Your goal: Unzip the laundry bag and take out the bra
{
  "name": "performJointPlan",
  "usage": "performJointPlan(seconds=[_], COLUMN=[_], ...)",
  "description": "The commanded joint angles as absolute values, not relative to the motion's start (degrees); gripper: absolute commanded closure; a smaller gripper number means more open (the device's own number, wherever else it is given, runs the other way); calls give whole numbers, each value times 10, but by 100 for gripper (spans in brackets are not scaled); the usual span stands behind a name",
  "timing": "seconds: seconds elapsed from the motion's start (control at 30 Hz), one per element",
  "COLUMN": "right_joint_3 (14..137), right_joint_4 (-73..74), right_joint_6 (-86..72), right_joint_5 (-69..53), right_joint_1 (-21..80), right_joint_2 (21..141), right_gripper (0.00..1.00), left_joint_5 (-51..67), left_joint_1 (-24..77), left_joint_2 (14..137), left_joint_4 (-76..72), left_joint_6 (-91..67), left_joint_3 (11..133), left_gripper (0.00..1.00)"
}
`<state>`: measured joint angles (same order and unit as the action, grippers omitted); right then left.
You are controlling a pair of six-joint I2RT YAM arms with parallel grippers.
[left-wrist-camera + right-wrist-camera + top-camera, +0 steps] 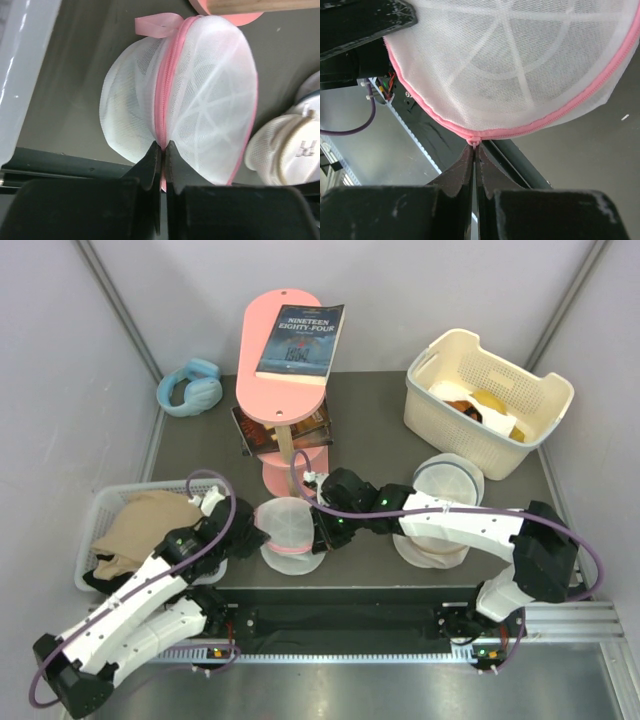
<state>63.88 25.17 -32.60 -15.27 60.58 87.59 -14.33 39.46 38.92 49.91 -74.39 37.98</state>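
The laundry bag (pixel 288 527), a round white mesh bag with pink trim, is held up between my two grippers at the table's near edge. My left gripper (pixel 256 533) is shut on the bag's pink zipper band (pixel 161 100), pinching it at the near end (pixel 163 146). My right gripper (pixel 318 530) is shut on the small pink fabric tab (pixel 476 142) at the bag's rim (pixel 555 117). The zipper looks closed along its visible length. A pink ribbon loop (pixel 157 25) sits at the bag's far end. The bra is hidden; I only see mesh and white ribs.
Two white mesh bags with beige rims (pixel 449 478) (pixel 431 546) lie under the right arm. A grey basket (pixel 98 508) with beige cloth (pixel 145 525) stands left. A pink stand (pixel 285 390) with a book, a blue object (pixel 190 388) and a white basket (pixel 490 400) are behind.
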Motion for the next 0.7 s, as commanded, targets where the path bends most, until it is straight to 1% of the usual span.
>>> performJointPlan(seconds=[0.0,0.1,0.13,0.17,0.23,0.4,0.53,0.57,0.67], right_joint_3=[657,676,680,685,698,734,761,765,785], right_joint_4=[247,244,244,243,239,220,208,206,215], right_joint_6=[-331,-337,-337,-340,-344,-360,-371,-372,-368], right_joint_5=[-147,-148,-148,-148,-149,-149,-147,-147,-145], right_joint_1=[610,627,632,636,652,688,714,722,731], right_joint_2=[852,862,866,870,888,934,964,969,987], right_gripper=[100,100,100,100,100,100,100,100,100], left_joint_5=[-154,-156,-156,-156,-149,-76,-68,-70,-72], left_joint_1=[391,391,391,391,391,391,391,391,391], left_joint_2=[445,457,454,447,431,351,295,287,271], left_joint_4=[488,514,536,547,569,588,630,643,649], left_joint_6=[-683,-677,-683,-687,-705,-761,-784,-786,-790], left_joint_3=[430,460,465,471,468,424,403,402,395], left_gripper=[86,47,32,28,24,24,27,29,31])
